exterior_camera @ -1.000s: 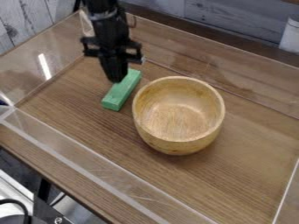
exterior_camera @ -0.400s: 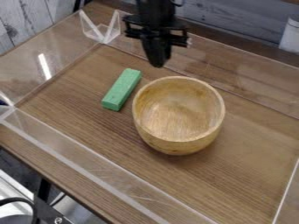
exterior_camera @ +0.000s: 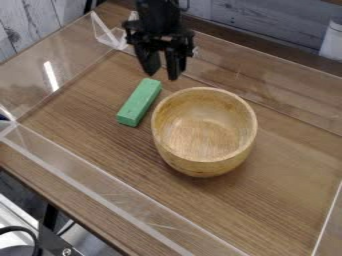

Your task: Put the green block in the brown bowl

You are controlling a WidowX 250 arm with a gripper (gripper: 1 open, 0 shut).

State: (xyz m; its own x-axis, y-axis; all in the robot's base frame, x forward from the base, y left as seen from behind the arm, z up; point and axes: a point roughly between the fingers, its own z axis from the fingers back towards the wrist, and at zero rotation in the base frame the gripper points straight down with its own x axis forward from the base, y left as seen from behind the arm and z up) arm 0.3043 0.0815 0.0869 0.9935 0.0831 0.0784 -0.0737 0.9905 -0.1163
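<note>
On the counter point(exterior_camera: 80, 150) the green block point(exterior_camera: 138, 102) lies beside the empty brown bowl point(exterior_camera: 205, 130); the tool point(exterior_camera: 162, 68) hovers behind, seemingly spread and empty, so everything remains.

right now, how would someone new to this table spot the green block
Find the big round brown bowl on the wooden table. Just to its left in the picture lies the green block, flat on the wood. It is the only bright green, bar-shaped thing there.
</note>
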